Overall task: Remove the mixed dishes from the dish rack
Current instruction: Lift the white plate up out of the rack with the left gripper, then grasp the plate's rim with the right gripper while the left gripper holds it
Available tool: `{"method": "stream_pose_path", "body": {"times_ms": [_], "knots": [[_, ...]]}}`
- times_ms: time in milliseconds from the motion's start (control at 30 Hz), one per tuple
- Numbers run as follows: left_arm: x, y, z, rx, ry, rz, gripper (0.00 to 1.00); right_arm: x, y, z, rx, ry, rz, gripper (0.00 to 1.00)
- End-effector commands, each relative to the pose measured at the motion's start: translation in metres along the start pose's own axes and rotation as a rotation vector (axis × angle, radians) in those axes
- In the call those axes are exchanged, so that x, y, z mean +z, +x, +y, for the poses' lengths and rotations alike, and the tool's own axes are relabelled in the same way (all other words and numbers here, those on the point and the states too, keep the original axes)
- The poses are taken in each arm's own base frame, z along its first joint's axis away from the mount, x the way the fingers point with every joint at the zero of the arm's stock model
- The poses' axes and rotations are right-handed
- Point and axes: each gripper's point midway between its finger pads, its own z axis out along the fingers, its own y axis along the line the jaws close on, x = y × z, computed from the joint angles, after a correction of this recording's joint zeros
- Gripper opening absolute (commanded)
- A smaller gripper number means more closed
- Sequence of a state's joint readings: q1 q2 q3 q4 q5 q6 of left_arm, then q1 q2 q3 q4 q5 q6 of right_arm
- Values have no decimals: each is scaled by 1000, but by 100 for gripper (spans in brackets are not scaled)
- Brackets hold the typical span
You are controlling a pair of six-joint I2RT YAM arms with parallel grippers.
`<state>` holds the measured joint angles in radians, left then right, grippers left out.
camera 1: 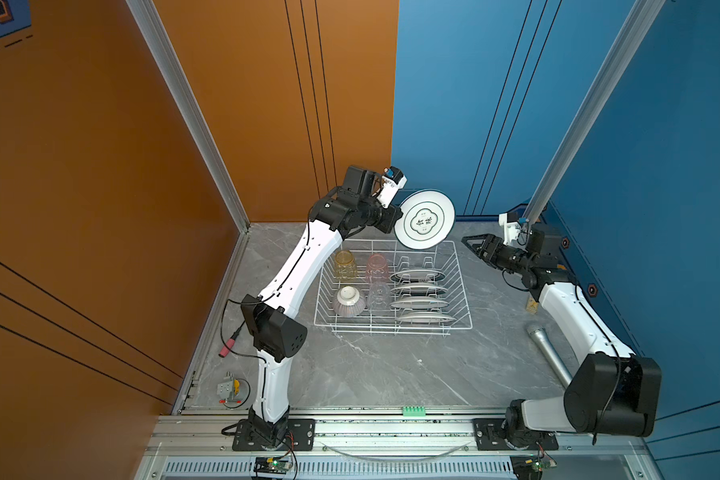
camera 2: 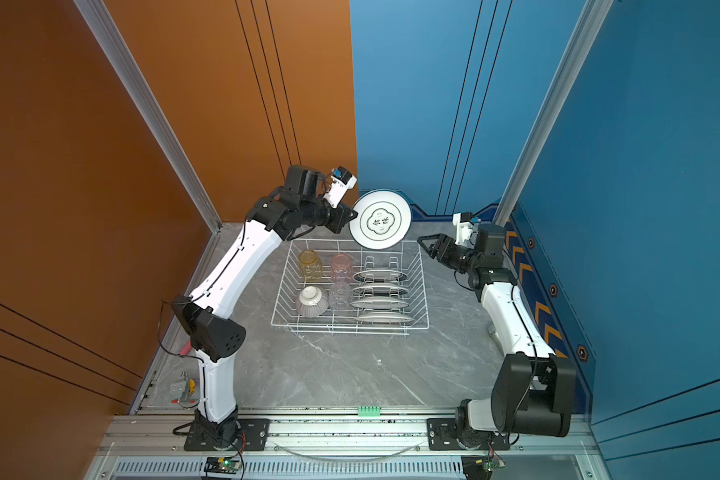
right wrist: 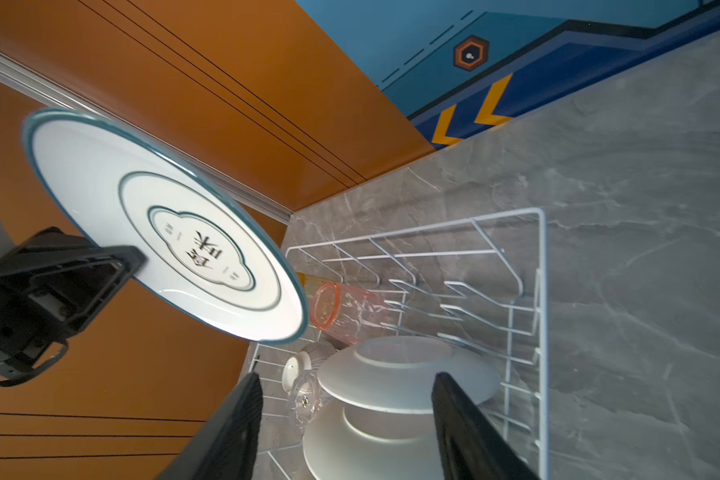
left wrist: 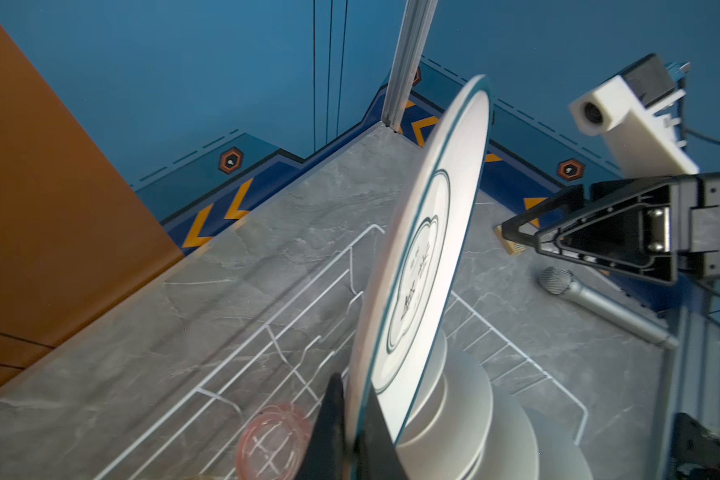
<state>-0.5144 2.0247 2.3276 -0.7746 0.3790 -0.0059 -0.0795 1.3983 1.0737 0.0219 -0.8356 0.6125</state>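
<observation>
A white dark-rimmed plate [camera 1: 425, 219] [camera 2: 380, 219] hangs tilted above the far side of the dish rack [camera 1: 466, 299] [camera 2: 422, 291]. My left gripper [camera 1: 398, 218] [left wrist: 354, 399] is shut on the rim of this plate [left wrist: 433, 249]. Still in the rack are several plates [camera 1: 418, 297] upright in the slots, a yellow tumbler [camera 1: 345, 265], a pink tumbler [camera 1: 377, 268], a clear tumbler [camera 1: 378, 295] and an upturned striped bowl [camera 1: 348, 301]. To the right of the rack's far corner my right gripper [camera 1: 470, 247] [right wrist: 346, 378] stands open and empty, pointing at the raised plate [right wrist: 163, 224].
A silver microphone [camera 1: 547, 349] lies on the table by the right arm, and a small tan block [camera 1: 531, 305] stands behind it. A red-handled tool [camera 1: 229, 343] and a grey metal part [camera 1: 229, 390] lie at the table's left edge. Walls close in at the back and on both sides.
</observation>
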Motion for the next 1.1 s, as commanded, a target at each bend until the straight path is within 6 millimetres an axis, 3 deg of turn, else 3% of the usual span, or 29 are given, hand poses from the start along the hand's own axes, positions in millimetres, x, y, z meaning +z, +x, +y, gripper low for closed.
{"method": "stream_pose_path", "body": {"times_ms": [0, 467, 1067], "knots": [[2, -1, -22, -153, 146, 2, 0, -5, -12, 36, -21, -172, -43, 63], [13, -1, -32, -299, 318, -18, 0, 6, -21, 49, 45, -314, -61, 47], [21, -3, -30, -382, 409, -70, 0, 11, -20, 57, 77, -353, -28, 7]]}}
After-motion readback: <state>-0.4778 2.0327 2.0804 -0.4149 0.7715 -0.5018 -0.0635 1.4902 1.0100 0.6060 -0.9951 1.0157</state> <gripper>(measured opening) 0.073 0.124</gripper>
